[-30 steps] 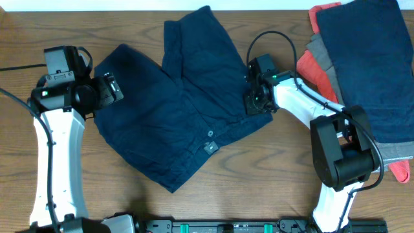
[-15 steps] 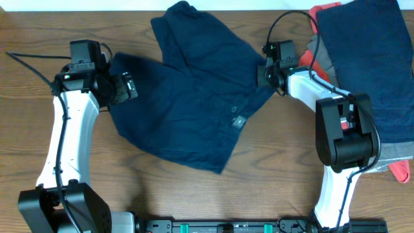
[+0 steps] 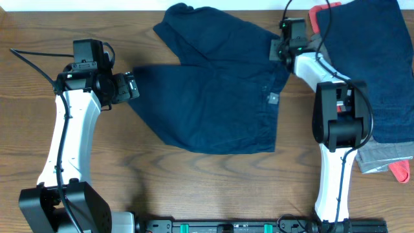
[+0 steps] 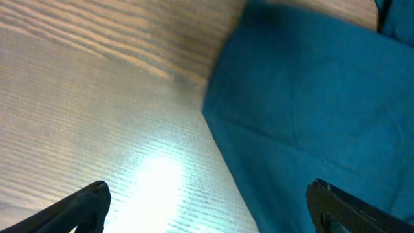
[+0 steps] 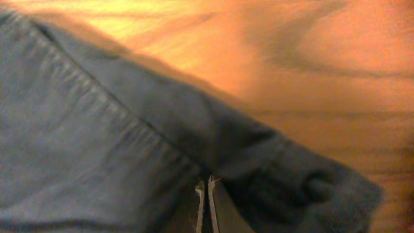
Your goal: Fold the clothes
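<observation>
The dark navy shorts (image 3: 213, 97) lie spread across the middle of the table, their small pale waist tag (image 3: 272, 98) toward the right. My right gripper (image 3: 278, 49) is at the shorts' upper right waist corner, shut on the fabric; the right wrist view shows its fingertips (image 5: 207, 188) pinched together in the navy cloth (image 5: 97, 142). My left gripper (image 3: 130, 87) hovers open at the shorts' left edge. In the left wrist view its gripper (image 4: 210, 204) straddles the cloth edge (image 4: 310, 97), touching nothing.
At the right edge is a pile of other clothes: a navy piece (image 3: 372, 65) on top, a grey one (image 3: 381, 156) and a coral-red one (image 3: 401, 171) under it. Bare wooden table (image 3: 194, 188) lies in front of the shorts.
My right gripper has pulled the shorts' waist up and to the right, stretching them flatter. The left gripper has moved down and slightly right, staying open at the shorts' left edge.
</observation>
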`<state>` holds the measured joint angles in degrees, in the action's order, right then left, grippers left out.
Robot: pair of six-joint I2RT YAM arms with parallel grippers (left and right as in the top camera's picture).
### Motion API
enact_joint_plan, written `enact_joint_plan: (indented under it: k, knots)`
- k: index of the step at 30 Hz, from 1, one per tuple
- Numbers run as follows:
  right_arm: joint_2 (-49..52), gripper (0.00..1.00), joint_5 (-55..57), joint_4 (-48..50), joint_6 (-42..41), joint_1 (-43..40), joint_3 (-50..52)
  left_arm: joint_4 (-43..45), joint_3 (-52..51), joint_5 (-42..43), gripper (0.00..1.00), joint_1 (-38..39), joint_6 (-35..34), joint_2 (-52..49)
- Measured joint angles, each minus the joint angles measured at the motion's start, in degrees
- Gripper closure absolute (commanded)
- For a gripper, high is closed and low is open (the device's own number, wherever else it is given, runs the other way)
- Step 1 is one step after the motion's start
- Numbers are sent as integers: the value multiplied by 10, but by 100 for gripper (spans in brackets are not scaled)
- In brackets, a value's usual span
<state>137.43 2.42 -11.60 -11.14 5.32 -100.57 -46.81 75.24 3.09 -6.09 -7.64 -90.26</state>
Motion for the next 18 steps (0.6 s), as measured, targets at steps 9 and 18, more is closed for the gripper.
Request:
enact_joint_plan:
  k: [9, 18]
  knots:
    - [11, 1, -33, -218, 38, -25, -188, 32, 0, 0, 2, 0, 9, 0]
    - [-3, 1, -131, -530, 85, 1, -380, 48, -3, 36, 2, 22, 71, -53]
